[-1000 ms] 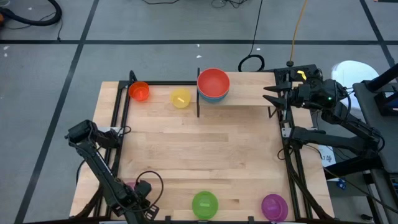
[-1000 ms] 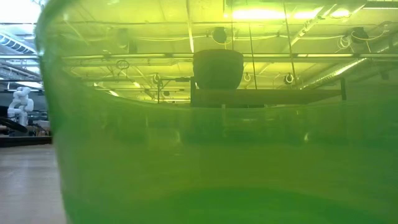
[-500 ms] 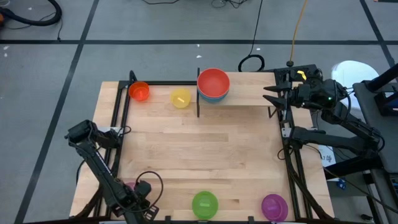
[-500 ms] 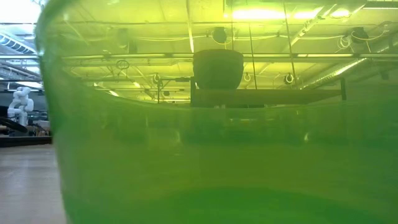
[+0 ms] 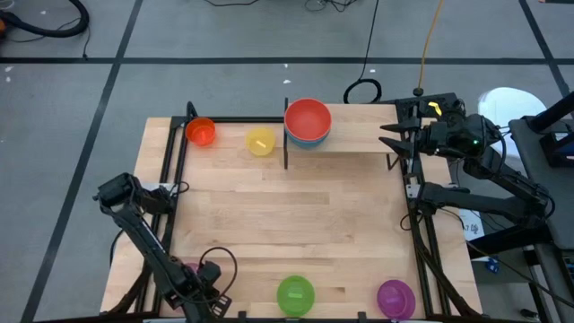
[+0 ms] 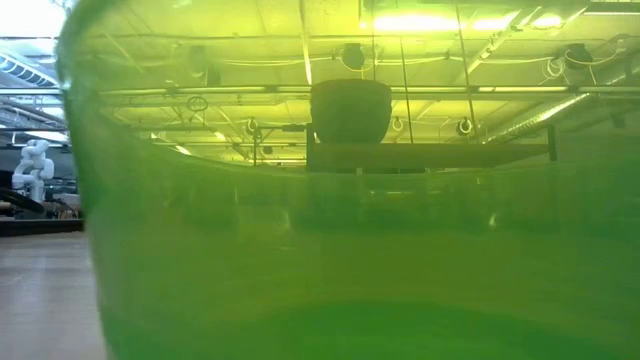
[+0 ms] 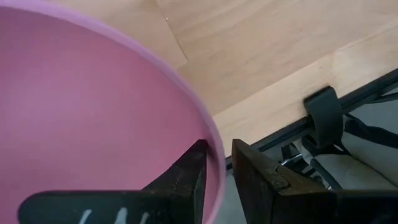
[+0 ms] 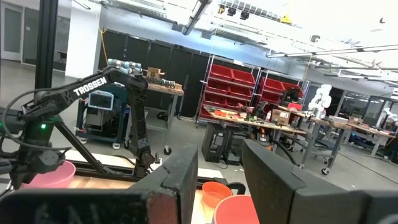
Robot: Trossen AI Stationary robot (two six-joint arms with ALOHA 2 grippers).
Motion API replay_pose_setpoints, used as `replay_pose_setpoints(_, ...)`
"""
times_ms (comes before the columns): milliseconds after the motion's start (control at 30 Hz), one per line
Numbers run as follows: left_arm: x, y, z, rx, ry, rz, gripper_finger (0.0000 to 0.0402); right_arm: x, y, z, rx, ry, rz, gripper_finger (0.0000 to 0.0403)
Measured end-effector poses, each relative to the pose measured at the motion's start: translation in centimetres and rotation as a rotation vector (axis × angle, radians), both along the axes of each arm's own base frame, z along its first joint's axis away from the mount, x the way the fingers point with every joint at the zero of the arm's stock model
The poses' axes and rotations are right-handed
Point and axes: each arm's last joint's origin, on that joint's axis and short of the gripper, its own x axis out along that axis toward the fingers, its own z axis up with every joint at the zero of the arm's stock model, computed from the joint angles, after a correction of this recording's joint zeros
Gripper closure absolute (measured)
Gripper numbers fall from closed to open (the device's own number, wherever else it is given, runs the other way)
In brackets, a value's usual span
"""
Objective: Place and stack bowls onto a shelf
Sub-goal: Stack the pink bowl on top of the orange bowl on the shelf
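My left gripper point(image 5: 190, 272) is at the table's near left corner, not yet shut on the pink bowl point(image 7: 93, 118), which fills the left wrist view. My right gripper point(image 5: 393, 144) hangs open by the right end of the shelf point(image 5: 359, 135), touching nothing. A red bowl point(image 5: 308, 117) sits nested on a blue one point(image 5: 309, 140) at the shelf's left end. The orange bowl point(image 5: 200, 131) and yellow bowl point(image 5: 261, 141) stand on the table near its far edge. The green bowl point(image 5: 296, 293) and purple bowl point(image 5: 395, 297) stand near its near edge. My left gripper is astride the pink bowl's rim point(image 7: 213, 144), one finger point(image 7: 183, 180) inside the bowl and the other finger point(image 7: 258, 177) outside.
The green bowl point(image 6: 330, 250) stands right against the low camera and fills that view; the shelf shows only dimly through it. Black metal rails point(image 5: 170, 179) run along the table's left, right and far sides. Bare tabletop point(image 5: 287, 215) lies between the far and near bowls.
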Motion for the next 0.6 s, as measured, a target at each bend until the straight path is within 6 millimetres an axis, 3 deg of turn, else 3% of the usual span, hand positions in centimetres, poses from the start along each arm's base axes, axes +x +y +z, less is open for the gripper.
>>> replay_pose_setpoints(233, -0.2, 0.4, -1.1, -0.02, 0.042, -0.004, 0.0326, 0.0, 0.0, 0.0, 0.0, -0.001, 0.0, 0.0284)
replay_pose_setpoints(433, 0.5, 1.2, -1.0, -0.061, 0.116, 0.035, 0.0389, 0.0, -0.1, 0.0, 0.004, -0.002, -0.027, 0.0284)
replay_pose_setpoints(600, 1.5, 2.3, -0.8, -0.053, 0.129, 0.078, 0.0393, 0.0, -0.2, 0.0, 0.001, -0.003, -0.054, 0.0284)
